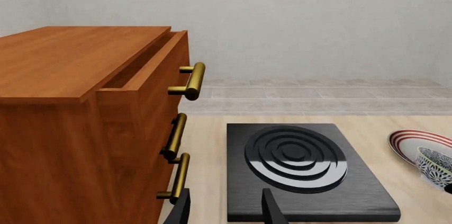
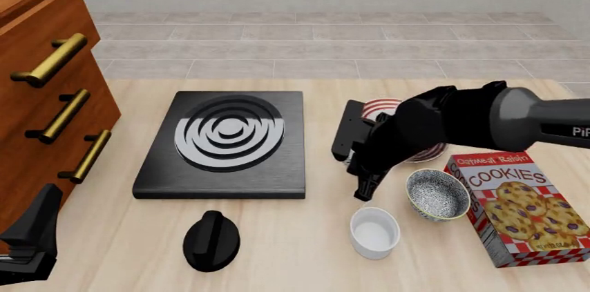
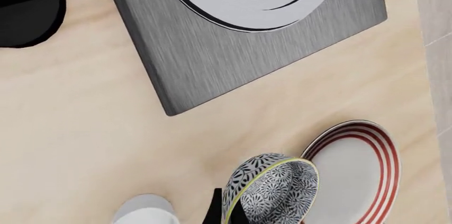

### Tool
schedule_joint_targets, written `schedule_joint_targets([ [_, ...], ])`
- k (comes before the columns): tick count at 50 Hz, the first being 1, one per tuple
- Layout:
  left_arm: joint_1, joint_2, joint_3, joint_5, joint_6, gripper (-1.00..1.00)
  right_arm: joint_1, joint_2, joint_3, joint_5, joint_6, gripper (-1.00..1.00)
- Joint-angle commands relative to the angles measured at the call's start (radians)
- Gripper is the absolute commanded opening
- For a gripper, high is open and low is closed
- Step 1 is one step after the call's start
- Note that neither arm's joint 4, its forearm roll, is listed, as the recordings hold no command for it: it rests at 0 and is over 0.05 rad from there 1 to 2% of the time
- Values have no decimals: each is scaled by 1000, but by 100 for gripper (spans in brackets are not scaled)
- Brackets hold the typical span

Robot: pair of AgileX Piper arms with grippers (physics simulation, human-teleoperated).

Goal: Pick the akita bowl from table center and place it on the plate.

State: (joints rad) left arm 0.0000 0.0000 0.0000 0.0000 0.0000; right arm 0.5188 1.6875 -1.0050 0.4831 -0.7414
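In the right wrist view the akita bowl (image 3: 272, 192) hangs tilted, showing its speckled inside and dark patterned outside. My right gripper (image 3: 226, 211) is shut on its yellowish rim. The red-striped plate (image 3: 353, 176) lies right beside the bowl on the table. In the front view the right gripper (image 2: 366, 192) points down at table center, and the arm hides the held bowl and much of the plate (image 2: 383, 108). My left gripper (image 1: 226, 211) is open and holds nothing, low at the near left (image 2: 37, 216) by the dresser.
A look-alike bowl (image 2: 438, 195) sits beside a cookies box (image 2: 521, 209). A small white cup-like bowl (image 2: 375, 232) stands near the front. A black stove slab (image 2: 226, 140), a black knob (image 2: 212, 240) and a wooden dresser (image 2: 46, 99) fill the left.
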Motion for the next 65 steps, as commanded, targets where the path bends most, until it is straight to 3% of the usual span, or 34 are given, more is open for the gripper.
schedule_joint_targets([
  [1, 0, 0, 0, 0, 0, 100, -18, -85, -42, 79, -4, -100],
  [10, 0, 0, 0, 0, 0, 100, -76, -107, -131, 133, 9, -100],
  [17, 0, 0, 0, 0, 0, 100, -148, -92, -96, 79, -46, -100],
  [27, 0, 0, 0, 0, 0, 100, -218, -47, -93, 0, 1, -100],
  [29, 0, 0, 0, 0, 0, 100, -223, -44, -101, -3, 36, -100],
  [30, 0, 0, 0, 0, 0, 100, -243, -53, -68, -38, -18, -100],
  [31, 0, 0, 0, 0, 0, 100, -268, -45, -66, -48, -23, -100],
  [45, 0, 0, 0, 0, 0, 100, -313, -21, -77, -191, 62, -100],
  [53, 0, 0, 0, 0, 0, 100, -297, 19, -96, -229, 131, -100],
  [57, 0, 0, 0, 0, 0, 100, -279, 43, -118, -235, 216, -100],
  [65, 0, 0, 0, 0, 0, 100, -273, 90, -116, -254, 253, -100],
])
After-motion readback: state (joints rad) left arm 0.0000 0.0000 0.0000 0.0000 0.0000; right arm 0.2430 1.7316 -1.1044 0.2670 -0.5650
